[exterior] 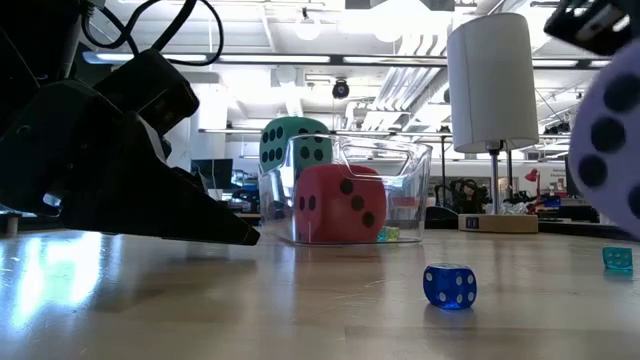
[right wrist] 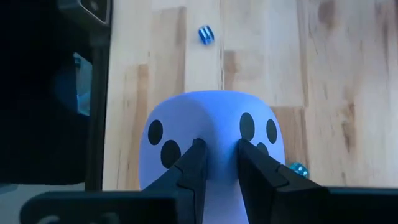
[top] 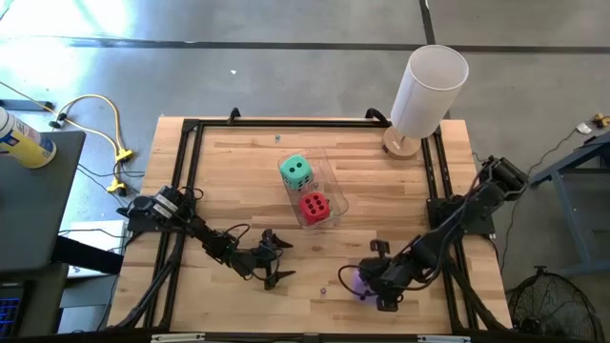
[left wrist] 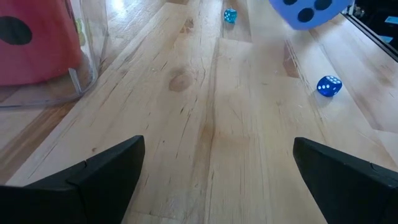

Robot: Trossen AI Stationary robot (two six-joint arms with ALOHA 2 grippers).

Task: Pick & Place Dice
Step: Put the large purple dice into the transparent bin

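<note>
From my station I take the clear plastic bin [top: 329, 195] in the middle of the table [top: 238, 162] as my reference. Inside it I see the red die [top: 315, 206] resting at the end nearer the arms, and the green die [top: 295, 171] at the bin's far end, sitting higher than the red one in the low view. My right gripper [top: 365, 283] is down toward the front edge of the table, to the right of the bin and well apart from it, with its jaws clamped on the purple die [right wrist: 208, 143]; the fingers [right wrist: 194, 163] pinch into one corner of the soft cube. My left gripper [top: 276, 257] sits low over the wood in front of the bin and to its left, jaws spread wide with nothing between them. A small blue die [exterior: 450, 285] lies on the bare wood between the two grippers, and a small teal die [left wrist: 230, 15] lies farther off.
</note>
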